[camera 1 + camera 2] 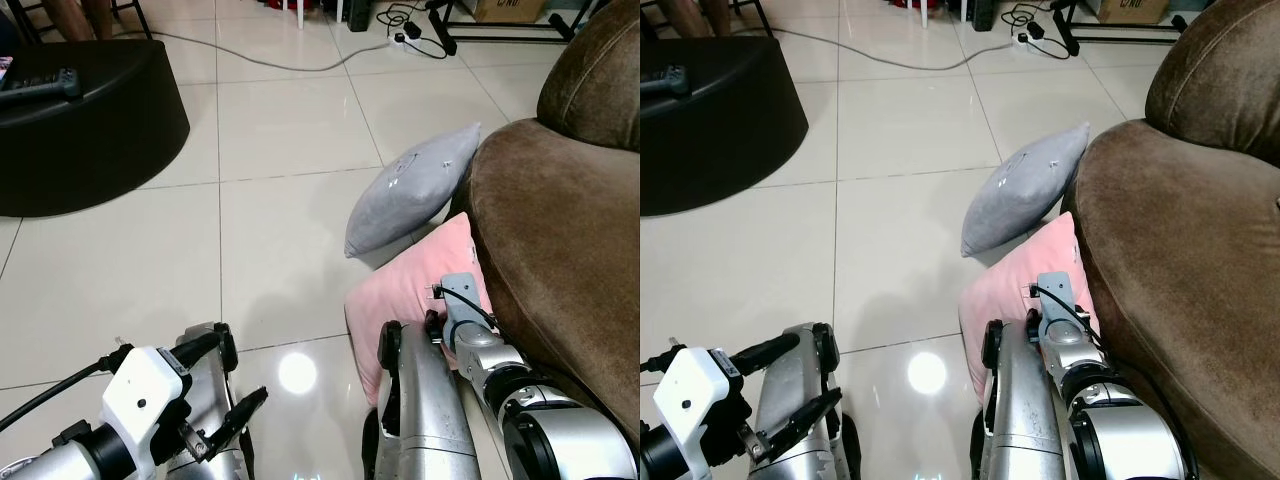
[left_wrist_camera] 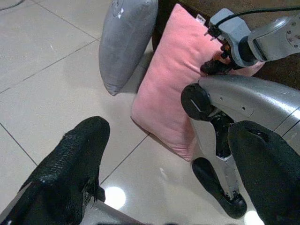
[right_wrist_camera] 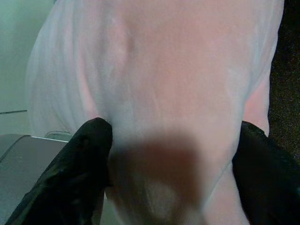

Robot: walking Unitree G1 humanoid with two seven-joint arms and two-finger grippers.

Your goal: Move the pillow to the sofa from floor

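Where right pincer (image 3: 171, 178) spreads, pink pillow (image 3: 159, 93) between (touching)

Open tile floor (image 1: 280, 230) lies left of the pink pillow (image 1: 410, 290); sofa (image 1: 560, 260) blocks its right.

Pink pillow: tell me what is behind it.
Behind the pink pillow is the brown sofa, which it leans against, with the grey pillow farther back. The sofa's lower front is covered by the pillow.
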